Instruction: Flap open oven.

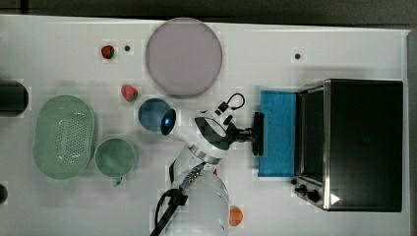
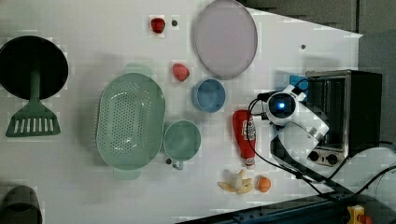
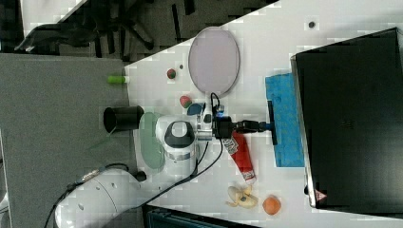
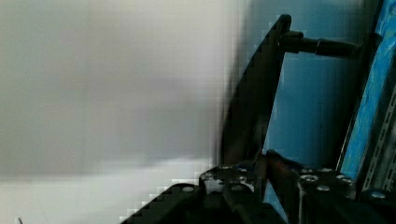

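Top view: claw (image 1: 252, 133) grips oven (image 1: 364, 142) door handle (image 1: 257, 133) | door down | label illegible, probably ketchup (image 2: 244, 135)

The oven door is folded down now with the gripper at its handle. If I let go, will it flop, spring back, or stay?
The oven door lies about flat, so it likely stays put. Its glass panel looks stiff, not floppy, but fragile. The gripper sits at the bar handle; release gently, since the hinge's springiness cannot be judged.
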Controlling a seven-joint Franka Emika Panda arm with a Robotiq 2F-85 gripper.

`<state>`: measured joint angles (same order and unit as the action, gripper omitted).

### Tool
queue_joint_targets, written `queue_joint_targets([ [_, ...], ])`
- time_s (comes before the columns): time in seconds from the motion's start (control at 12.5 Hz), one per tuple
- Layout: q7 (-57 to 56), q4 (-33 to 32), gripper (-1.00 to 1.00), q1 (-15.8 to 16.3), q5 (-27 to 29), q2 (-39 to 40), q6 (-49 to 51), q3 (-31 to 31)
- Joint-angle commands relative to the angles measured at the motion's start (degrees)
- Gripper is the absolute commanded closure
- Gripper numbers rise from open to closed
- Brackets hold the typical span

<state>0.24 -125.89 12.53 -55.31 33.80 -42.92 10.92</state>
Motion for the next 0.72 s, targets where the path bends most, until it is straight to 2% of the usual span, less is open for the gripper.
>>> queue_joint_targets([
  [0.08, 3.14, 1.74, 0.65, -0.05, 5.54, -4.4, -4.95, -0.05],
  [0.48, 3.13, 2.21, 0.65, -0.61, 38.91, -20.66, 0.16, 0.3],
  [0.64, 3.13, 3.85, 0.65, -0.78, 48.04, -28.59, 8.52, 0.88],
  [0.72, 3.13, 5.19, 0.65, -0.89, 50.41, -32.11, 13.89, 1.14],
])
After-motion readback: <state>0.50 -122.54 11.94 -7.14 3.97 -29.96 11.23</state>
